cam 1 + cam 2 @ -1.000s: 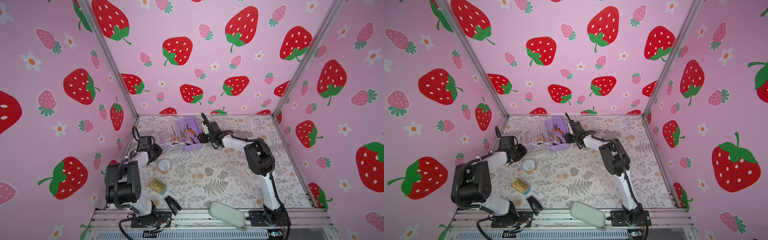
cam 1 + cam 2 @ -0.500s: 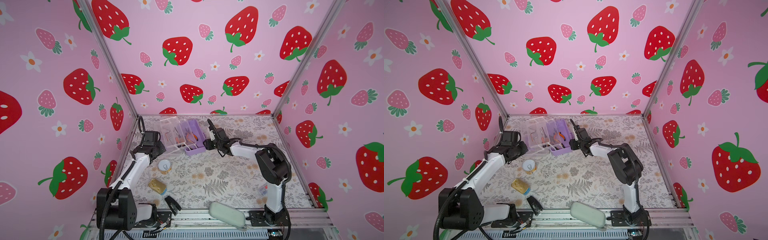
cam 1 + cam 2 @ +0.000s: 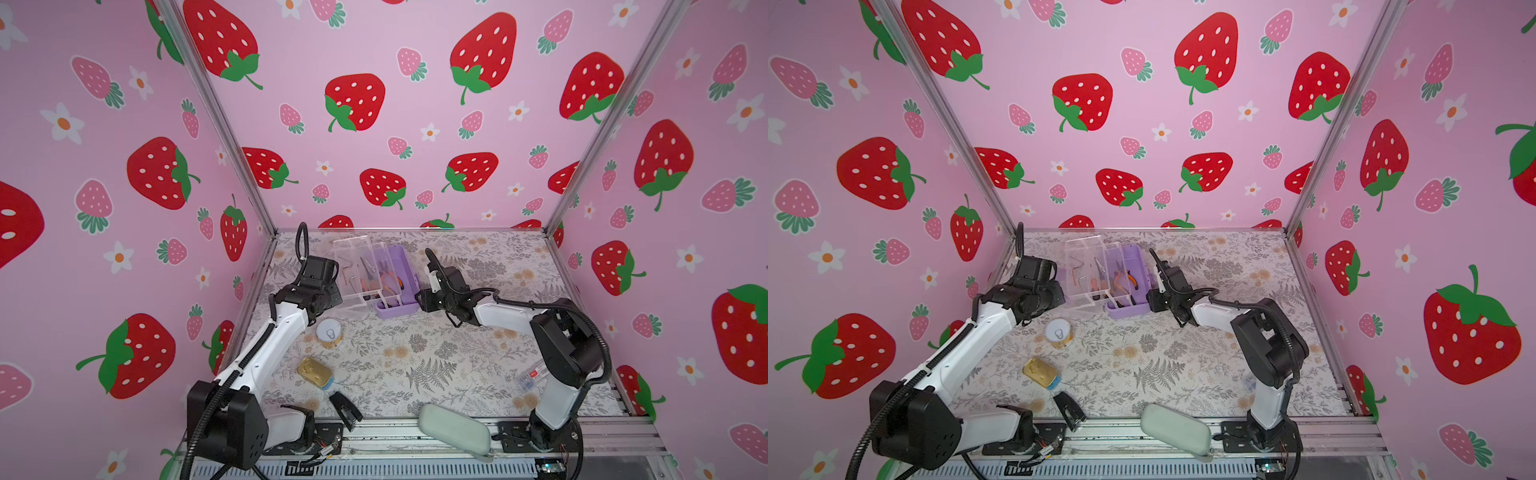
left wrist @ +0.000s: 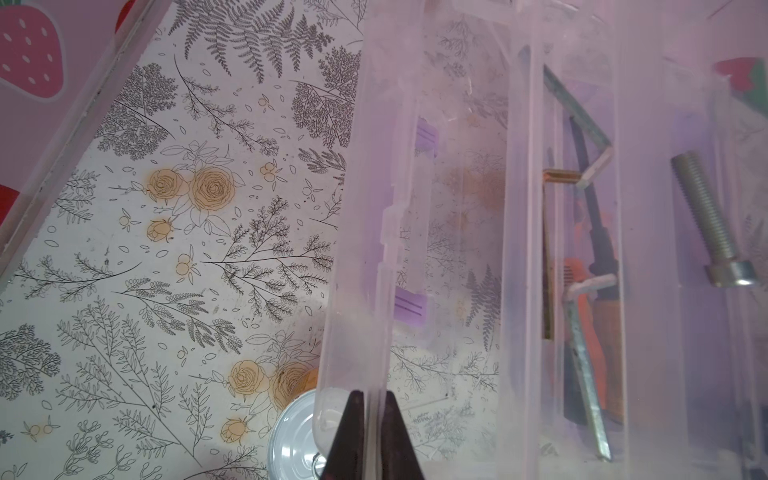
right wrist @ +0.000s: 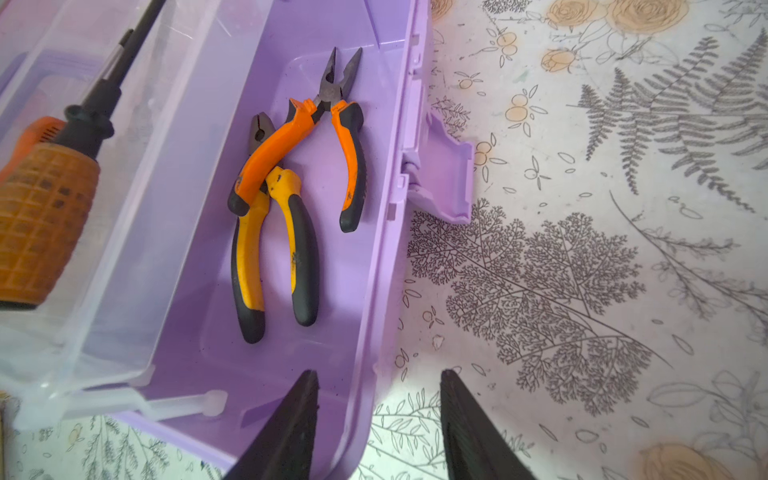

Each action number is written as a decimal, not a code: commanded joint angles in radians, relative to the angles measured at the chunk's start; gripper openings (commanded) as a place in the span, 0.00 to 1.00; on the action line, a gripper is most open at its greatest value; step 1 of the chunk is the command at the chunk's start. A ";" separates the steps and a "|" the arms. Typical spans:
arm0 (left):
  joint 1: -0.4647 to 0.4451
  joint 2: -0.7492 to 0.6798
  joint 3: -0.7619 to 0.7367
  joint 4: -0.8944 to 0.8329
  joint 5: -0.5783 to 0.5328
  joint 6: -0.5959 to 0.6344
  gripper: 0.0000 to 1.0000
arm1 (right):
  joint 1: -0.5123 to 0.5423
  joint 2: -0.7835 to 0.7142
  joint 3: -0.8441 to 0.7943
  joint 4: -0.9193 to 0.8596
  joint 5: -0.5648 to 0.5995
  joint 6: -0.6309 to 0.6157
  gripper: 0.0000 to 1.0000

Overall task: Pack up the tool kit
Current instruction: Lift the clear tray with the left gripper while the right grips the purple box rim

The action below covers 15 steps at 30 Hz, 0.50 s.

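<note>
The tool kit stands open at the back of the table, its lilac base (image 3: 397, 286) to the right and its clear lid (image 3: 353, 266) raised at a slant to the left. My left gripper (image 4: 374, 415) is shut on the lid's thin clear edge. Hex keys (image 4: 582, 332) and a bolt (image 4: 710, 220) show through the plastic. My right gripper (image 5: 378, 386) is open astride the base's side wall (image 5: 374, 291), one finger inside and one outside. Orange-handled pliers (image 5: 291, 166) lie in the base. A screwdriver (image 5: 41, 208) lies in the clear tray.
A round tin (image 3: 329, 332) sits just in front of the left gripper and a gold oblong tin (image 3: 314, 372) nearer the front. A pale green pouch (image 3: 453, 428) and a small black object (image 3: 345, 411) lie at the front rail. Pink walls close three sides.
The left gripper has closed on the lid's edge and the lid has swung up toward the base. The right gripper has moved toward the front along with the base's side wall.
</note>
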 commanded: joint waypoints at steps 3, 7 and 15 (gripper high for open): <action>-0.036 -0.054 0.108 0.053 -0.014 -0.050 0.07 | 0.011 -0.008 -0.051 -0.084 0.006 0.006 0.49; -0.086 -0.064 0.129 0.054 -0.048 -0.050 0.07 | 0.011 -0.009 -0.053 -0.085 0.006 0.002 0.49; -0.168 -0.047 0.156 0.014 -0.131 -0.034 0.07 | 0.011 0.003 -0.042 -0.082 0.000 0.000 0.49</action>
